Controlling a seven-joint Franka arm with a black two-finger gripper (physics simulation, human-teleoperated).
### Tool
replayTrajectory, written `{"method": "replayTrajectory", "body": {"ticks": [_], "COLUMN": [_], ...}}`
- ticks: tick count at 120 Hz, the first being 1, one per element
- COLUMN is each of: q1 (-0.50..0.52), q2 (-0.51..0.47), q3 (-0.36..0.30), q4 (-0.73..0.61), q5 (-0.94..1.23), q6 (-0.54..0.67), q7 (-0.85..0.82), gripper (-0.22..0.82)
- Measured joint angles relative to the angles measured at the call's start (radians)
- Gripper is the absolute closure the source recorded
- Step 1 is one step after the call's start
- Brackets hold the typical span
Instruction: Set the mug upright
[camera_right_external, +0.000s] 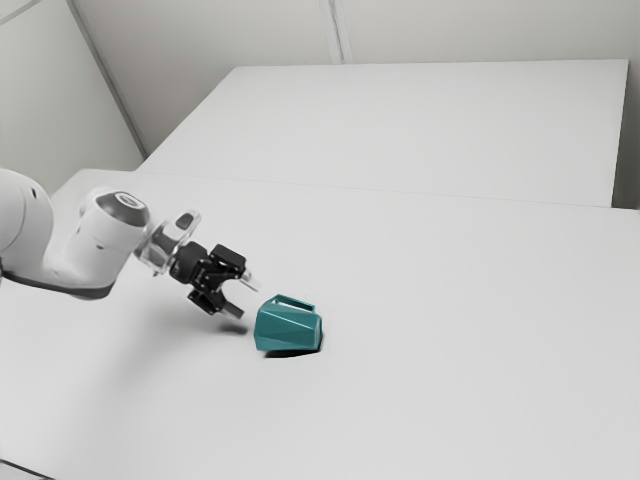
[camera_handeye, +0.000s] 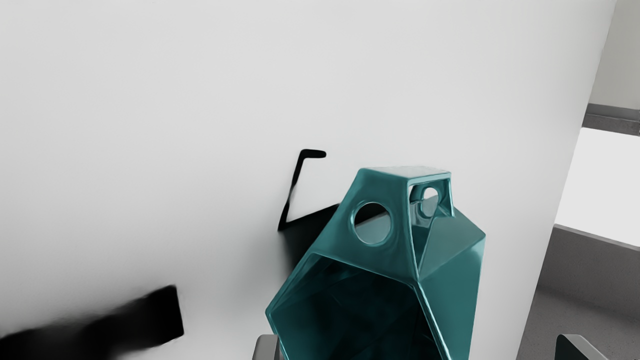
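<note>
1. Just ahead of my claw (camera_right_external: 246, 300), toward the exterior view's right and slightly nearer that camera: one teal mug (camera_right_external: 288, 328), faceted, lying on its side, not upright.
2. Long axis: roughly in line with my reach. The open mouth (camera_handeye: 360, 315) faces me; the base points away, toward the exterior view's right.
3. Handle (camera_right_external: 293, 302): uppermost, standing off the body, with a round hole in the part nearest me.
4. Claw, one, on the sole arm (camera_right_external: 120, 235): released, fingers spread, grasping nothing. One fingertip (camera_handeye: 266, 347) appears close beside the mouth's rim; the other (camera_handeye: 575, 345) stands out past the mug's opposite side. Whether the nearer one touches, I cannot tell.
5. Move called for, in my judgement: centre my fingers about the body or rim, close, then turn the mouth skyward and the base down. Hazard: an off-centre closing could roll the mug or push it away.
6. Table (camera_right_external: 450, 330): pale, smooth, broad, bearing the mug and its dark shadow (camera_right_external: 292, 353).
7. Room: a second pale surface (camera_right_external: 420, 125) behind the table, plain light walls (camera_right_external: 260, 30) beyond, and a grey ledge (camera_handeye: 590, 260) past the table's edge.
</note>
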Motion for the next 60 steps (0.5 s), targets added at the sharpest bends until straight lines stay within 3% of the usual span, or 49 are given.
{"method": "replayTrajectory", "body": {"ticks": [60], "q1": [-0.069], "q2": [-0.005], "q3": [0.0], "q4": [-0.042], "q5": [-0.084], "q6": [0.022], "q7": [0.146], "gripper": [0.0]}}
